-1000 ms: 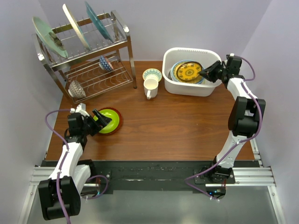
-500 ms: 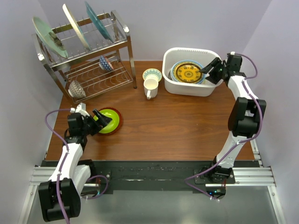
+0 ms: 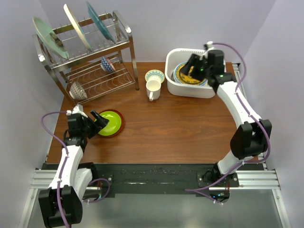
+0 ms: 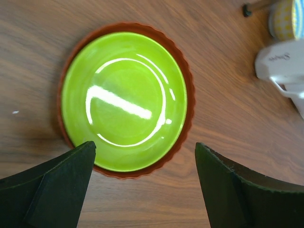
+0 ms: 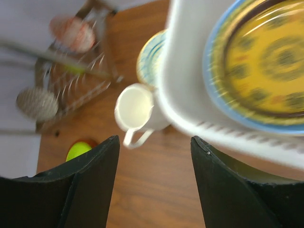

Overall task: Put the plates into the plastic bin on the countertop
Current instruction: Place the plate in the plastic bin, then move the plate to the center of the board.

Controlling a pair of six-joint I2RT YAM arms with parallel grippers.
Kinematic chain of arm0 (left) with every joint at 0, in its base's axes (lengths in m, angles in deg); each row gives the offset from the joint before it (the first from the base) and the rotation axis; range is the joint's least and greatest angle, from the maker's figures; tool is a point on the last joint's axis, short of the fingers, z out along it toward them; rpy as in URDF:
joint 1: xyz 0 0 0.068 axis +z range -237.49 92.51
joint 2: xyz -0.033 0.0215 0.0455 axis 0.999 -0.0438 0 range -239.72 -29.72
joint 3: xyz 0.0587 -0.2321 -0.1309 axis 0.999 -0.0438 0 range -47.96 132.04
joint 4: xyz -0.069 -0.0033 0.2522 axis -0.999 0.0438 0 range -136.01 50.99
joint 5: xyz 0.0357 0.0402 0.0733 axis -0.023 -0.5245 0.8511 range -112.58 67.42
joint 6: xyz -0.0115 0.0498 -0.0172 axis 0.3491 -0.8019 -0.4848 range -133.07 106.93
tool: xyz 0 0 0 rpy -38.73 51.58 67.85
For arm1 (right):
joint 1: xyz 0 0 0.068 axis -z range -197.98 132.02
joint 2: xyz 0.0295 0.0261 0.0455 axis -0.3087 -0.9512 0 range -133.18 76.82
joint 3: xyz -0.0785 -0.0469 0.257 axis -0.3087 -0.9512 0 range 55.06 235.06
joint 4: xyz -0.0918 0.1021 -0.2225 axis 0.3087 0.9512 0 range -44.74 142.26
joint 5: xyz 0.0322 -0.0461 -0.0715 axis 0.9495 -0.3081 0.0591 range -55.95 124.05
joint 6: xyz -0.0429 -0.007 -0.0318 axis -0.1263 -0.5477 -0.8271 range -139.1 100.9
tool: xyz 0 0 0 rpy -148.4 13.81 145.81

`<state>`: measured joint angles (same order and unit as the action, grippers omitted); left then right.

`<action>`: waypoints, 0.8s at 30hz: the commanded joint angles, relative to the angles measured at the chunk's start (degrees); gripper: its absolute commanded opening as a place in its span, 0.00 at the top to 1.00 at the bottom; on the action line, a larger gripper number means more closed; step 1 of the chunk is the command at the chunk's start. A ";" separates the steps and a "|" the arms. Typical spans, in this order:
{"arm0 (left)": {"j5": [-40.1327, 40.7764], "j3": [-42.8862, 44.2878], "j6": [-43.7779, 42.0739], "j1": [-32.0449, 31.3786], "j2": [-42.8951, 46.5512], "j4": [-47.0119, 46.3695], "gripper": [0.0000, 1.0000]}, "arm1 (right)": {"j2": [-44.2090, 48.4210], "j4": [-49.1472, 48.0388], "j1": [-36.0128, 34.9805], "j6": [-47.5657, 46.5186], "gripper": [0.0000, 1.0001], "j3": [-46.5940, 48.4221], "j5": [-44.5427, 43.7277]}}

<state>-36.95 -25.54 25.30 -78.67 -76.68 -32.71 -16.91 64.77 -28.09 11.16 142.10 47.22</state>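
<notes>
lime plate [image 3: 110, 121] lies on a red plate [image 3: 122, 126] at the counter's [image 3: 180, 128] left, with the left claw [image 3: 96, 121] beside it, spread and empty. the right claw [image 3: 194, 66], released, hangs over the bin [image 3: 190, 91].

left wrist: the jaws straddle the near rim without touching it. i'd dip low and pinch only the lime one.

right wrist, blurred: its jaws are empty, which the top view hides. a yellow plate [image 5: 270, 57] lies flat in the bin.

I find a metal wire dish rack [image 3: 95, 61] at far left. Upper tier: three plates on edge, pale green [image 3: 46, 37], cream [image 3: 77, 27] and teal [image 3: 99, 21]. Lower tier: two small patterned bowls [image 3: 108, 64], tilted. Right of the rack stands a white mug [image 3: 153, 89], with a teal-rimmed bowl [image 3: 155, 76] just behind it.
</notes>
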 commanded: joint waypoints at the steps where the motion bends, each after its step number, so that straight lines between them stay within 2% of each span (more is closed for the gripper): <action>1: 8.56 4.39 0.21 -0.38 -0.06 4.27 0.10 | 3.29 -1.30 -6.74 -0.21 0.35 -6.87 1.33; 6: 14.10 6.41 0.39 -0.47 -2.25 6.04 0.10 | 5.40 -3.33 -15.80 0.85 0.35 -14.70 -0.50; 10: 14.20 7.47 0.30 -0.38 -7.43 5.33 0.11 | 6.37 -6.31 -23.01 2.26 0.36 -19.45 -2.10; 14: 14.20 6.77 0.56 -0.38 -11.39 3.14 0.14 | 5.85 -9.74 -27.06 4.45 0.37 -23.58 -2.71; 20: 13.41 4.92 0.22 -0.38 -15.00 -0.73 0.24 | 2.86 -14.14 -31.90 6.91 0.38 -26.40 -2.19; 24: 11.30 3.87 -1.02 -0.38 -18.07 -3.80 0.40 | 0.75 -16.43 -33.48 8.32 0.38 -27.37 -0.87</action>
<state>-24.27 -20.60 25.17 -78.69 -92.70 -31.42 -14.66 53.84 -60.22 17.13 115.90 46.04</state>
